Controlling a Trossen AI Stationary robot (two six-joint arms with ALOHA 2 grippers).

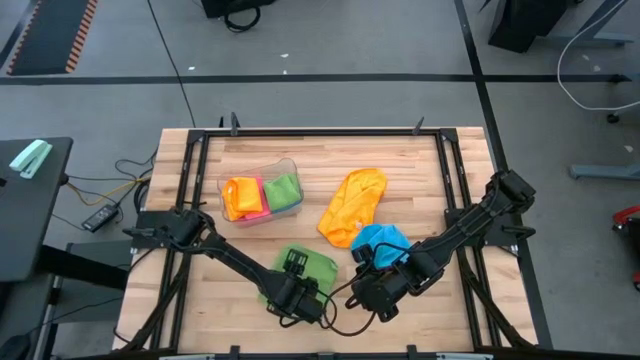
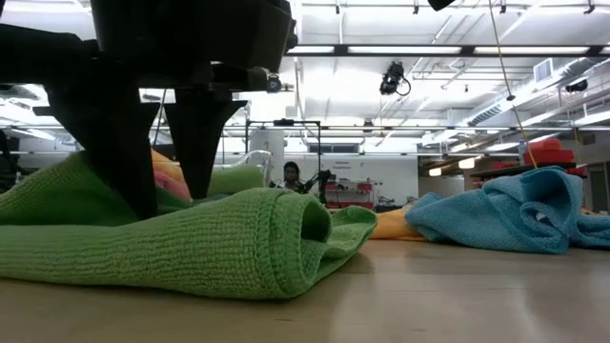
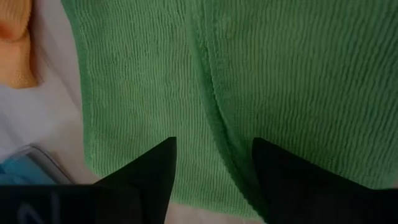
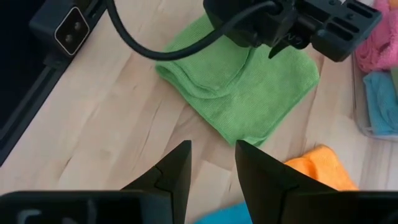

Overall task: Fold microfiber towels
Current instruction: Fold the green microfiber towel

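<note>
A green microfiber towel (image 1: 308, 265) lies folded on the table's near middle, its rolled fold (image 2: 305, 224) toward the right. My left gripper (image 3: 214, 165) points down at it, open, one finger on each side of a folded edge (image 3: 208, 81). My right gripper (image 4: 212, 162) hovers just right of it above bare wood, open, with nothing between its fingers. A crumpled sky blue towel (image 1: 382, 243) and an orange one (image 1: 352, 205) lie loose behind my right gripper. My left gripper comes at the green towel's near part (image 2: 114, 205) from above with its fingers (image 2: 124, 143) spread. Their tips sink behind the cloth's fold in the low view, so I cannot tell whether they touch it. The towel lies on the table with its fold puffed up.
A clear plastic tub (image 1: 290, 165) at the far left holds folded orange, pink and green towels. A black frame (image 1: 320, 131) runs round the tabletop. Bare wood (image 1: 420, 170) shows at the far right and along the near edge.
</note>
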